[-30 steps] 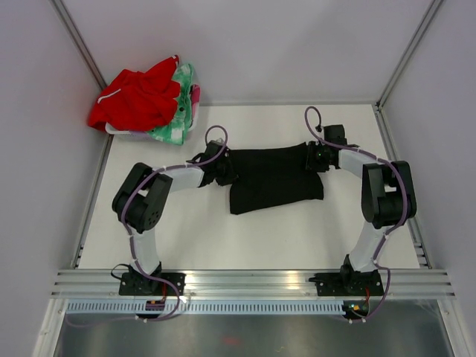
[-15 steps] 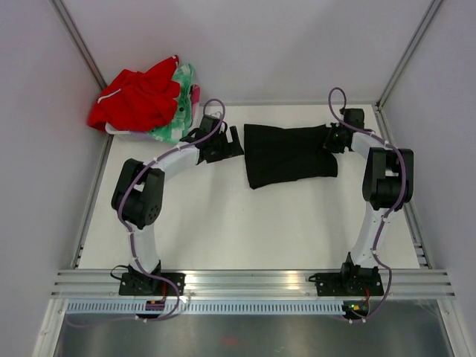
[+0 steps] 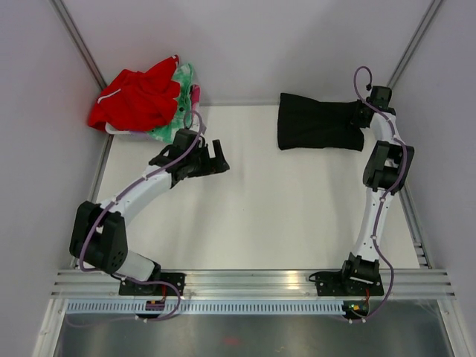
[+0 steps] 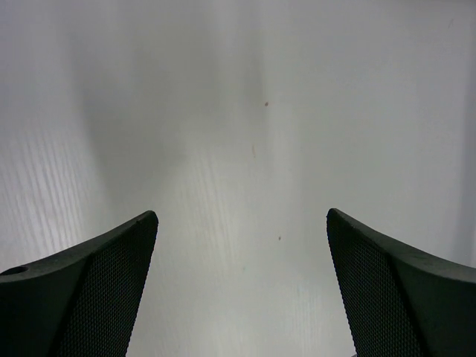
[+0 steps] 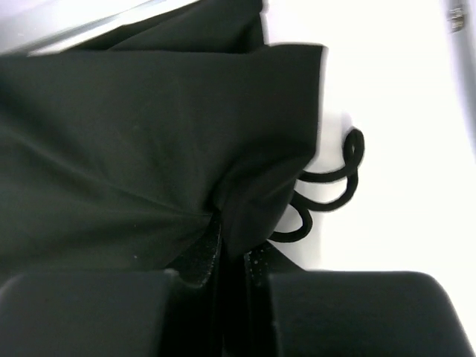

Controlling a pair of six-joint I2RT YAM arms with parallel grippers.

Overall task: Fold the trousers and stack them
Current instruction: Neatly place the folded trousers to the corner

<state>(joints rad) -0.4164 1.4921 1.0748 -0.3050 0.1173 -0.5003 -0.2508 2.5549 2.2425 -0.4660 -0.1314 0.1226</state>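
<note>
Two robot arms work a white table (image 3: 245, 223), and only one has anything in hand: the right gripper (image 3: 362, 115), stretched to the far right corner, has its jaws pinched nearly together on a fold of the black trousers (image 3: 316, 130). The wrist view shows dark fabric bunched between the fingers and a loop of drawstring (image 5: 327, 193) hanging loose beside them. The trousers lie as a compact dark rectangle at the back of the table, right of centre, close to the rear edge, with their right end under the gripper and their left end free. The left gripper (image 3: 217, 158) hangs over bare table left of centre with its fingers spread wide and nothing between them, well apart from the trousers. In the far left corner a red garment (image 3: 134, 100) lies heaped on a green-and-pink patterned cloth (image 3: 182, 89), neither one folded. Judging by the neat, reduced outline, the folding looks done or very nearly so. From overhead it cannot be told how many layers the bundle has, or whether its edges line up underneath. What appears to be left is the stacking: setting the bundle down flat at its resting spot, letting go of the waist end without dragging the top layer askew, and tucking in the stray drawstring if it matters.
</note>
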